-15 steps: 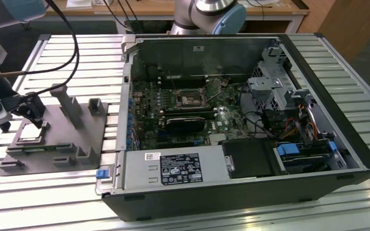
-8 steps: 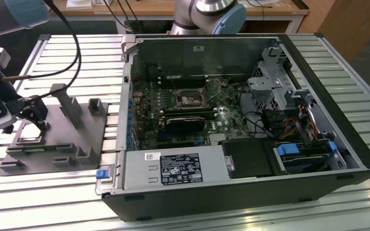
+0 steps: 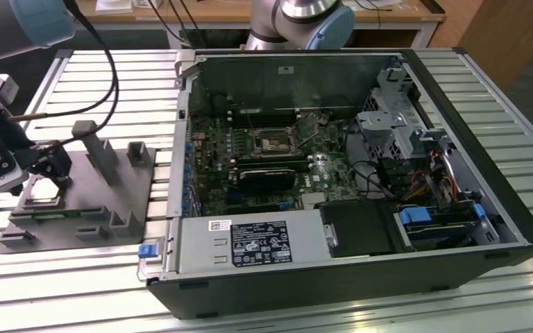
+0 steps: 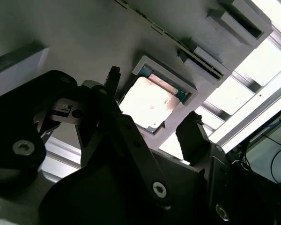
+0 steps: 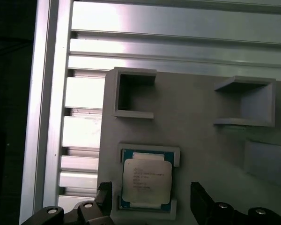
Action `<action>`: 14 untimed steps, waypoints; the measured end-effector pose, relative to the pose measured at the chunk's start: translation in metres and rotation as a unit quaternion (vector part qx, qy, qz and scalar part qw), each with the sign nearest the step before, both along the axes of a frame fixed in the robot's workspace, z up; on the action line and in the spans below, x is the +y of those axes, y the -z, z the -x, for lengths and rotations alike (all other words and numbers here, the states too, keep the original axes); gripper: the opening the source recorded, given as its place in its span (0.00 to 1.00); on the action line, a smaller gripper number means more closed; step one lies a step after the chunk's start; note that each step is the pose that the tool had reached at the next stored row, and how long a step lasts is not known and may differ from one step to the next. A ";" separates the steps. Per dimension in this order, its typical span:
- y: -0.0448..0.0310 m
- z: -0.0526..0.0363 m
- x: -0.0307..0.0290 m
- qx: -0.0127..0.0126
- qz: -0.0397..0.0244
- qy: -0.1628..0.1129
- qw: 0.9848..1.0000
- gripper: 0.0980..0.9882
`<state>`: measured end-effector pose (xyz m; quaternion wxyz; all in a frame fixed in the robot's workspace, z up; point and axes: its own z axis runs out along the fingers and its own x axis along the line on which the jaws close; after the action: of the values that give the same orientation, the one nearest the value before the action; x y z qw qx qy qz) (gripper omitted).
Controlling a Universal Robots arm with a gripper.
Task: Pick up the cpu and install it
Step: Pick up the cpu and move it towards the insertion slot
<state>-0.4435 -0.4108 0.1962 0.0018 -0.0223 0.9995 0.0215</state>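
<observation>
The cpu, a flat square chip with a pale silver top, lies in a shallow grey holder on the grey fixture plate. It also shows in the second wrist view as a bright square, the cpu. My gripper hangs just over that holder at the exterior view's left. It is open, and in both wrist views one dark finger stands on each side of the chip, gripper, gripper, apart from it. The motherboard socket sits in the open computer case.
Upright grey blocks rise from the fixture plate close to the gripper. The open black computer case takes up the middle and right, with drive cages and cables inside. A slatted aluminium table lies underneath. A second arm's base stands behind the case.
</observation>
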 end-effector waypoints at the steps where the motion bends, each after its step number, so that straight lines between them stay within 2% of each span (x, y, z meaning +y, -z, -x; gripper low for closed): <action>1: 0.0007 0.0000 0.0004 0.000 0.000 -0.001 1.000 0.74; 14: 0.0070 0.0006 0.0073 0.000 0.000 -0.001 1.000 0.74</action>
<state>-0.4442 -0.4035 0.1892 0.0017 -0.0235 0.9995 0.0215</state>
